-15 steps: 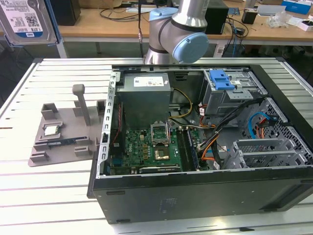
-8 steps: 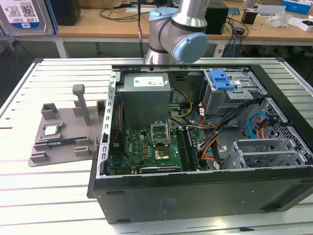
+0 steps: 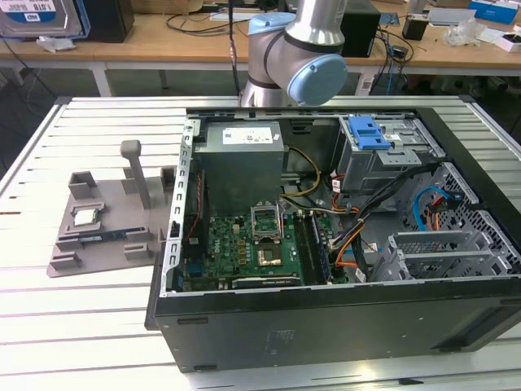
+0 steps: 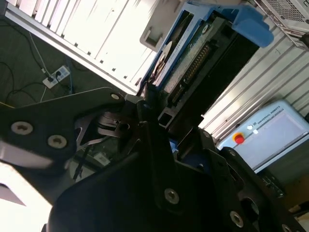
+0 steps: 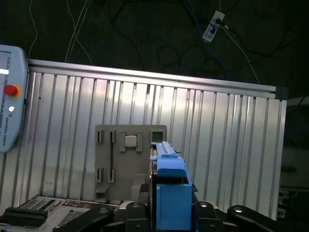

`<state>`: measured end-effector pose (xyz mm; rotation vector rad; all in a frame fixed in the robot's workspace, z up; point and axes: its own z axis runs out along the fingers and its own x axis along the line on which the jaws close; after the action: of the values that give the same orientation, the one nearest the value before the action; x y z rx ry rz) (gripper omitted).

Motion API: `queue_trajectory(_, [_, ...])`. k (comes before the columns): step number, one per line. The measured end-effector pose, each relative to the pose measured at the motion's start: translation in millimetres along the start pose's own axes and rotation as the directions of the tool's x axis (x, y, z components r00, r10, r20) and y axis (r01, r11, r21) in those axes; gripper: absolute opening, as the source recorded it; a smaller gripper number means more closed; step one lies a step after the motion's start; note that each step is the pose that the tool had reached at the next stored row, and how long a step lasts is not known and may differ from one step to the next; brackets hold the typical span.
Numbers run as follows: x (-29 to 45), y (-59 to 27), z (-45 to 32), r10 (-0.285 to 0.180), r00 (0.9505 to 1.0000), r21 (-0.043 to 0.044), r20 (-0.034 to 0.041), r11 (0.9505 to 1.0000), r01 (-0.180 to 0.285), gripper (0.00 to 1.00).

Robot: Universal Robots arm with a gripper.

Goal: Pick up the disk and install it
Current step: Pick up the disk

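- Hand (image 4: 152,103) is clamped on one end of the disk (image 4: 192,64). The second wrist view shows the disk's connector edge and blue bracket reaching away from the fingers (image 4: 147,96).
- In the first wrist view I see the disk (image 5: 170,189) edge-on with the blue bracket toward the camera. It is held aloft over the ribbed counter (image 5: 222,130).
- Below it in that view is the grey fixture (image 5: 126,162), lying on the counter with the chip (image 5: 130,141) seated in it.
- The exterior view shows the arm (image 3: 297,49) rising behind the open PC case (image 3: 326,326). The drive cage (image 3: 383,155) with its blue latch sits at the far end of the case.
- The fixture is on the counter just beside the case, on the exterior view's left.
- The pendant (image 5: 7,104) lies at the counter's edge.
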<state>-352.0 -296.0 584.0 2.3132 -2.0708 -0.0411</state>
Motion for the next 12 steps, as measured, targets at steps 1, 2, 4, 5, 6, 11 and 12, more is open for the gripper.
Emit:
queue_trajectory(1, [0.0,0.1,-2.9,0.0,1.0,0.0001,0.0,1.0,0.0,0.37])
queue_trajectory(2, [0.0,0.3,-6.7,0.0,1.0,0.0,0.0,1.0,0.0,0.37])
queue_trajectory(4, [0.1,0.6,-13.8,0.0,1.0,0.0001,0.0,1.0,0.0,0.37])
queue_trajectory(5, [0.1,0.8,-17.3,0.0,1.0,0.0,0.0,1.0,0.0,0.37])
queue_trajectory(6, [0.1,1.0,-23.2,0.0,1.0,0.0,0.0,1.0,0.0,0.37])
queue_trajectory(11, [0.2,1.8,-40.8,0.0,1.0,0.0,0.0,1.0,0.0,0.37])
queue_trajectory(12, [0.2,2.0,-44.0,0.0,1.0,0.0,0.0,1.0,0.0,0.37])
